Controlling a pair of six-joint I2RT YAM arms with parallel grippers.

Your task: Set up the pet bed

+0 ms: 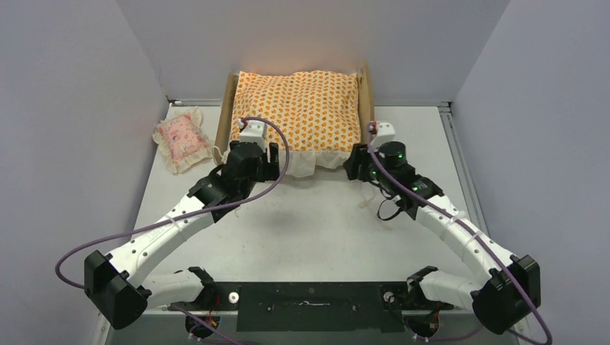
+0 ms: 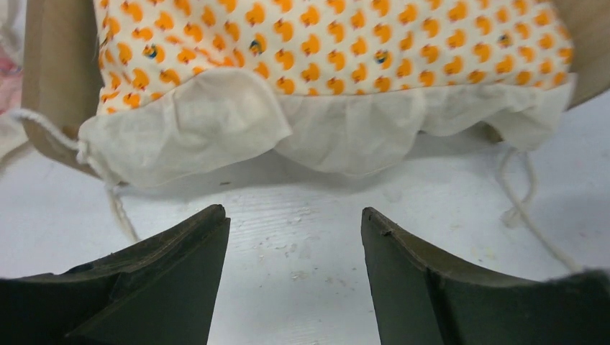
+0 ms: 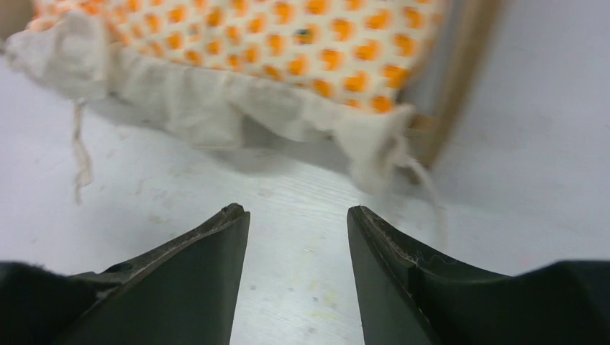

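The pet bed (image 1: 367, 92) stands at the upper centre of the overhead view, close to the back wall. All we see of it are the plywood side rails (image 1: 225, 111), one on either side of the orange-patterned mattress cushion (image 1: 302, 108) that fills it. The cushion's pale ruffle (image 2: 345, 136) spills over the near end and hides the footboard. A small pink frilled pillow (image 1: 181, 140) lies on the table (image 1: 324, 230) just left of the frame.

Both claws are wide and empty. The left gripper (image 2: 293, 215) and the right gripper (image 3: 296, 210) each face the ruffle, with only bare tabletop between the fingers.

We judge the frame to be light and stiff, thin enough to skate across the smooth table if nudged from one side. We would pinch across the thickness of a rail's top edge, ideally one rail per arm, so it cannot twist.

The cushion looks soft and floppy, so a bite on its padded corners should hold better than one on the thin ruffle, which would likely bunch and slip. The loose white cords (image 2: 519, 190) trailing at the near corners could snag a finger.
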